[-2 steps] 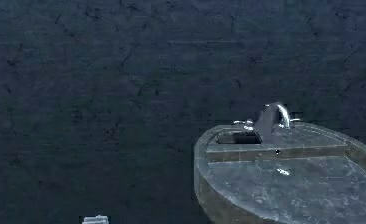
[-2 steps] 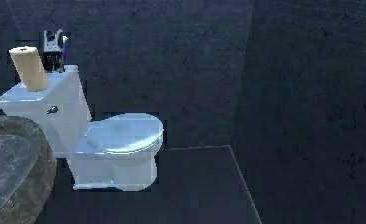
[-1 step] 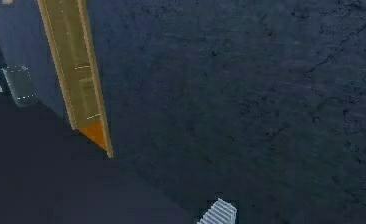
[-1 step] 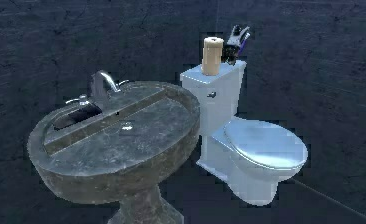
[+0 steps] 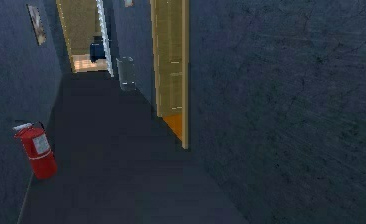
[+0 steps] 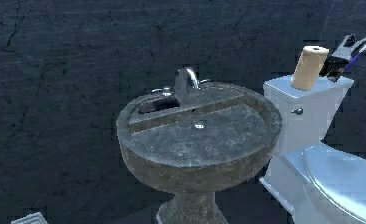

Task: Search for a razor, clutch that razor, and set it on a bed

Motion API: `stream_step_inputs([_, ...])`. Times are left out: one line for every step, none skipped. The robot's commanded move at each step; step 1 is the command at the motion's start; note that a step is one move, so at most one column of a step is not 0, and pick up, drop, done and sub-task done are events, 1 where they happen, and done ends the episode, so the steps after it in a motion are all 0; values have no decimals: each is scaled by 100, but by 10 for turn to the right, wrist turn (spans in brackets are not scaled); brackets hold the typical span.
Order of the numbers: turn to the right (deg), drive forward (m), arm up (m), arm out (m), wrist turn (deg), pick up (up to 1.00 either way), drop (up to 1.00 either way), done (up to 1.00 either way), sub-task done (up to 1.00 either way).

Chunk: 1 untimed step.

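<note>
Here: one stone sink (image 6: 196, 165), one toilet (image 6: 326, 175), one paper roll (image 6: 310, 66), one red extinguisher (image 5: 36, 150); jaws' state cannot be told.

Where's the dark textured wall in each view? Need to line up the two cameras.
Forward view: the dark textured wall takes up the picture's right side, right of the orange door.
Arm side view: the dark textured wall spans the background behind the sink and toilet.
Shared landmark: that cracked dark surface itself; probably one continuous wall.
</note>
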Motion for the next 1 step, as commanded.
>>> stream_step_inputs([0, 0, 50, 0, 0, 0, 0, 0, 0])
